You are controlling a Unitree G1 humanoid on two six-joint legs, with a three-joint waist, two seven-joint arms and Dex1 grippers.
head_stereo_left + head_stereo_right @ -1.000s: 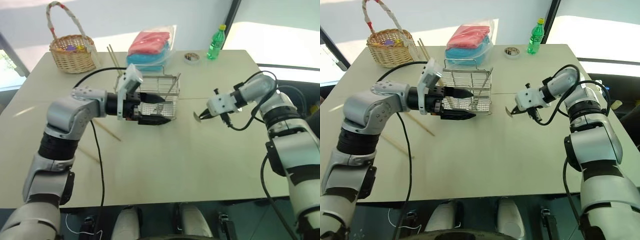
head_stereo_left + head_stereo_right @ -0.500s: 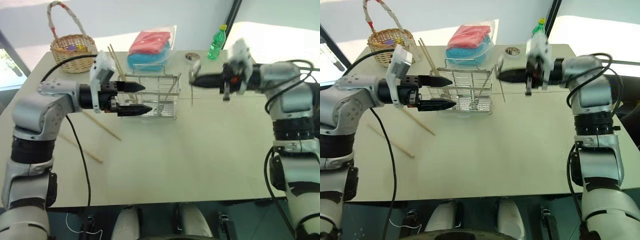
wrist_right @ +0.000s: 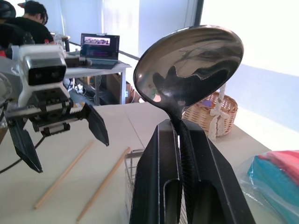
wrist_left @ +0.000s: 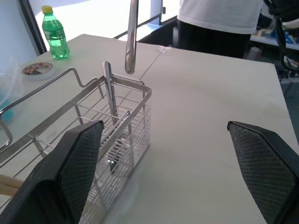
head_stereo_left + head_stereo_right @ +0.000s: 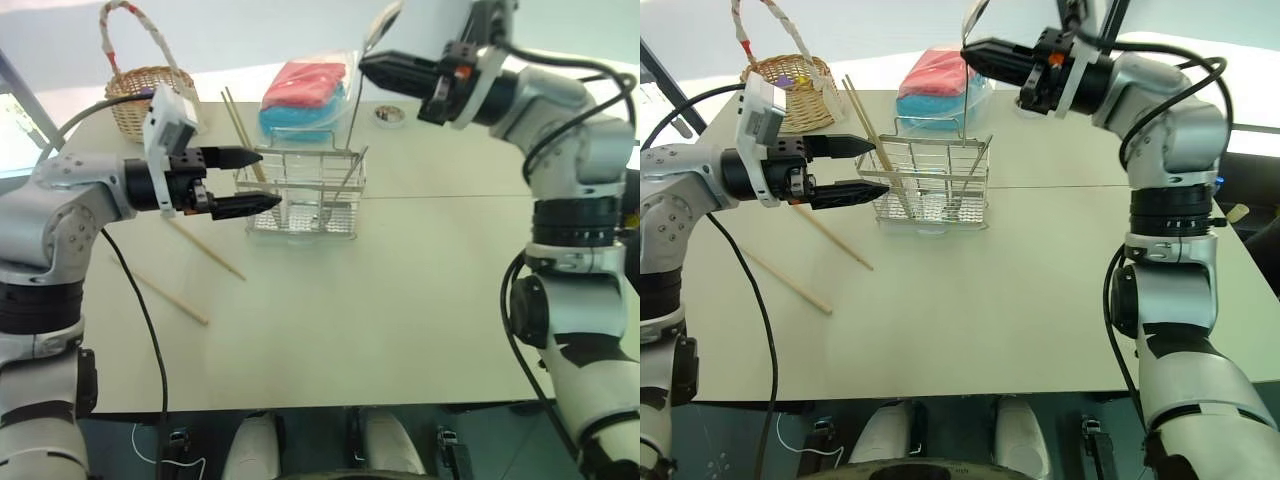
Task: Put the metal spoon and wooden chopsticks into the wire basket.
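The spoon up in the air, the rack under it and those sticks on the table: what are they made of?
The metal spoon looks like polished steel: its bowl mirrors the room. The wire basket seems to be thin bright metal wire, see-through and glinting. The wooden chopsticks look like plain matte wood, pale brown with no shine, though bamboo is possible.

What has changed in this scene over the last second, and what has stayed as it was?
The right gripper, shut on the metal spoon, rose from the table to above the wire basket. The open left gripper drew back beside it. The basket and the loose wooden chopsticks stayed put.
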